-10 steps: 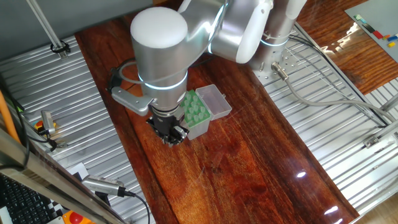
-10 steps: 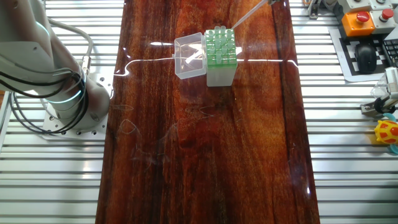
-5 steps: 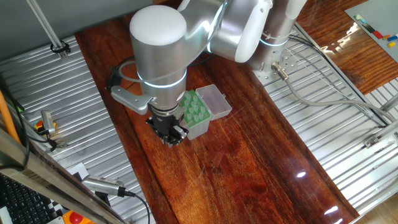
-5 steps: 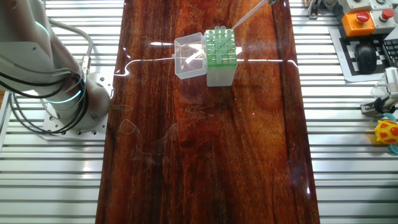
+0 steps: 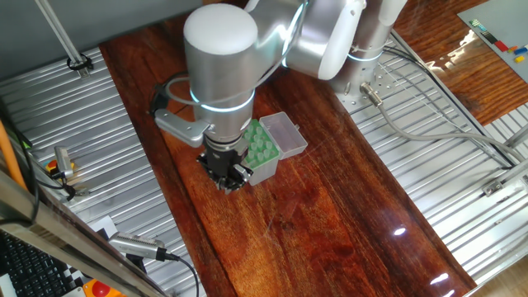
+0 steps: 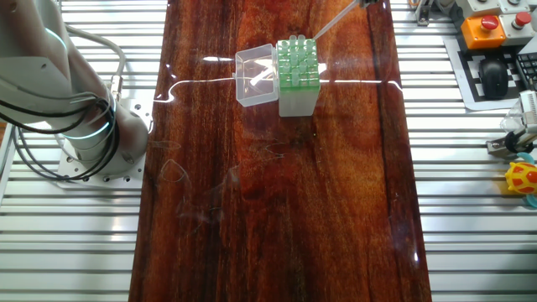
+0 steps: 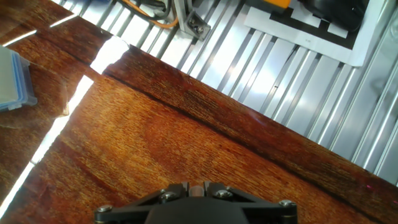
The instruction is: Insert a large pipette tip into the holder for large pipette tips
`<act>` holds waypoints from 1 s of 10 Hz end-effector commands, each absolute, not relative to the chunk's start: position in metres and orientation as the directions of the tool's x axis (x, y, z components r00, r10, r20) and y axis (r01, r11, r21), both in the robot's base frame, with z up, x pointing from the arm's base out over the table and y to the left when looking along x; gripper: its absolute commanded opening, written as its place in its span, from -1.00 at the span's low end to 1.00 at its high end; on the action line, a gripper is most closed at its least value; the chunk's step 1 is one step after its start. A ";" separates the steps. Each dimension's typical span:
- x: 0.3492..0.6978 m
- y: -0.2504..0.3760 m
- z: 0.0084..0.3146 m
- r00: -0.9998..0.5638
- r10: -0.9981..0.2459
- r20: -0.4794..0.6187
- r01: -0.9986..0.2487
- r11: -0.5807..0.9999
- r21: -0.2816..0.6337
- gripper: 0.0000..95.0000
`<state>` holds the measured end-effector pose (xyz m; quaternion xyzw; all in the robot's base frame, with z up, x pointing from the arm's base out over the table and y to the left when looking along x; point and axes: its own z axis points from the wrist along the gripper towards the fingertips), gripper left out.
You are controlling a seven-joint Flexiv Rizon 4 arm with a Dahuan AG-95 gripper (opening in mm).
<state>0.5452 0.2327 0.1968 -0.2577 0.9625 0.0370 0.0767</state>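
The holder for large pipette tips (image 5: 262,153) is a small box with a green perforated top; its clear lid (image 5: 285,134) lies open beside it on the wooden board. It also shows in the other fixed view (image 6: 298,65). My gripper (image 5: 228,176) hangs just beside the holder's near-left side, fingers down. In the other fixed view the large pipette tip (image 6: 334,21) slants down from the top edge, its thin end just above the holder's far right corner. In the hand view the gripper (image 7: 196,185) is shut on a pale piece, the tip's wide end.
Ribbed metal surfaces flank the wooden board (image 6: 277,193) on both sides. The arm's base (image 6: 92,126) with cables stands at the left. An orange button box (image 6: 485,25), a mouse (image 6: 495,77) and a yellow toy (image 6: 522,180) lie at the right. A clear bluish lid edge (image 7: 12,81) shows in the hand view.
The arm's wrist has shifted a little to the right, toward the holder. The tip and the holder look the same in the other fixed view.
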 end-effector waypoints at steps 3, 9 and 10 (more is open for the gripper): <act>0.542 0.232 0.195 -0.852 -0.484 -0.201 -0.500 0.865 0.034 -1.00; 0.538 0.231 0.192 -0.844 -0.490 -0.217 -0.507 0.862 0.026 -0.60; 0.538 0.231 0.192 -0.844 -0.492 -0.216 -0.508 0.861 0.025 -0.20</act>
